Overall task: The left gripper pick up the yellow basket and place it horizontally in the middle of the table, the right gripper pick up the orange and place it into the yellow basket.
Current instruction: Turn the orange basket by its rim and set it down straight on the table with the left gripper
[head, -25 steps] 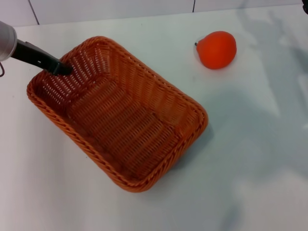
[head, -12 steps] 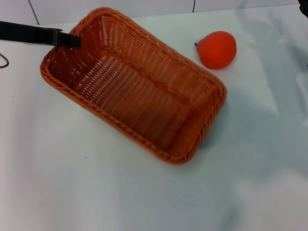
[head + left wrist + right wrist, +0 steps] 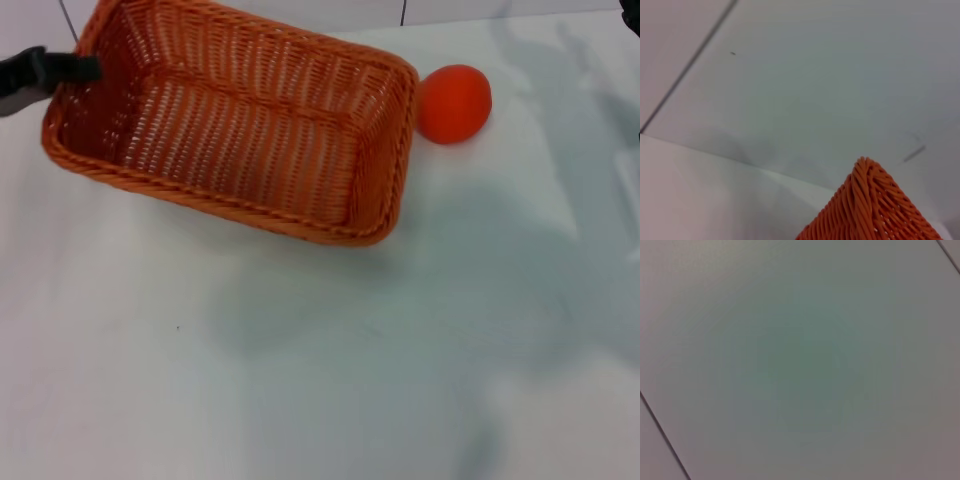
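The basket (image 3: 235,130) is an orange-brown woven basket, lifted off the white table (image 3: 320,380) and tilted, at the upper left of the head view. My left gripper (image 3: 85,68) is shut on the basket's left end rim. A corner of the basket shows in the left wrist view (image 3: 870,207). The orange (image 3: 455,102) rests on the table just right of the basket's right end, partly hidden by its rim. My right gripper is out of view; the right wrist view shows only plain surface.
The basket casts a shadow (image 3: 300,310) on the table below it. A wall with a dark seam (image 3: 404,12) runs along the table's far edge.
My left gripper has lifted the basket and swung it up and to the left. The basket has turned from diagonal toward horizontal. The orange has not moved.
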Robot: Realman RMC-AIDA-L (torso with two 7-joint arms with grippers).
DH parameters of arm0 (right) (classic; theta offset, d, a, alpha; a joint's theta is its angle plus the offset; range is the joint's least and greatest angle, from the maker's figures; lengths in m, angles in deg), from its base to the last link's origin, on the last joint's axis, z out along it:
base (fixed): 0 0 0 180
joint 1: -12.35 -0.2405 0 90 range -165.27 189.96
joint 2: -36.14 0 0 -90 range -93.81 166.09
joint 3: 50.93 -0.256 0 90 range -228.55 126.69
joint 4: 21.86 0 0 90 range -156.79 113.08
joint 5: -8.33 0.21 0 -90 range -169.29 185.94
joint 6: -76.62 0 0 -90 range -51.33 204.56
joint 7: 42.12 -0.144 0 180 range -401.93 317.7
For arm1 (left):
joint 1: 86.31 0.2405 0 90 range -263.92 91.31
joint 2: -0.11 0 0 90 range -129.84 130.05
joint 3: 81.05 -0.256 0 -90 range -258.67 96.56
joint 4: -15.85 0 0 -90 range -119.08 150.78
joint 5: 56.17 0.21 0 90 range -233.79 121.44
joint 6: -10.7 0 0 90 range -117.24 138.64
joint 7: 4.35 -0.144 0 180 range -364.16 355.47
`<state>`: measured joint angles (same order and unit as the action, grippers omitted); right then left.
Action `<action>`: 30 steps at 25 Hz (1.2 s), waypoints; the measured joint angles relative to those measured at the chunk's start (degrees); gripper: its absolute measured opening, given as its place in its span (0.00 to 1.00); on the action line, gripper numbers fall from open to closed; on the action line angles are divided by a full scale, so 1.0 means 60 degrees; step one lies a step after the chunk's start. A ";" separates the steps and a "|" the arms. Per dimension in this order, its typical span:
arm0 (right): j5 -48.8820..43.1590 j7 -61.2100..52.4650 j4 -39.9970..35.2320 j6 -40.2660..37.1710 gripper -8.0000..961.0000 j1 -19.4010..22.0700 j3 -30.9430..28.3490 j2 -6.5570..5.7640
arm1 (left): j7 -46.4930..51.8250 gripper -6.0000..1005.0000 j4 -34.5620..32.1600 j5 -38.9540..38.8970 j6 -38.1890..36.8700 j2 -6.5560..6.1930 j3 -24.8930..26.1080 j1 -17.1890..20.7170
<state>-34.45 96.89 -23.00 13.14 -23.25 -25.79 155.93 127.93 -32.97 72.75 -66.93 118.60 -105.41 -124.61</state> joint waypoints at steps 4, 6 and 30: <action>-0.0001 -0.0096 0.0000 0.0003 0.98 -0.0059 0.0000 -0.0001 | 0.0003 0.23 -0.0116 -0.0548 0.0196 0.0339 -0.0010 0.0559; -0.0002 -0.0119 0.0000 0.0003 0.98 -0.0096 0.0000 -0.0003 | -0.0017 0.23 -0.0233 -0.0713 0.0199 0.0521 -0.0010 0.0817; -0.0004 -0.0125 -0.0143 0.0500 0.98 -0.0290 0.0011 -0.0037 | -0.0602 0.30 0.1126 -0.2647 0.0327 0.0848 -0.0147 0.2029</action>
<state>-34.48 96.14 -23.87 16.14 -25.00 -25.73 155.71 124.32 -26.22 56.87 -64.96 123.69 -106.29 -112.44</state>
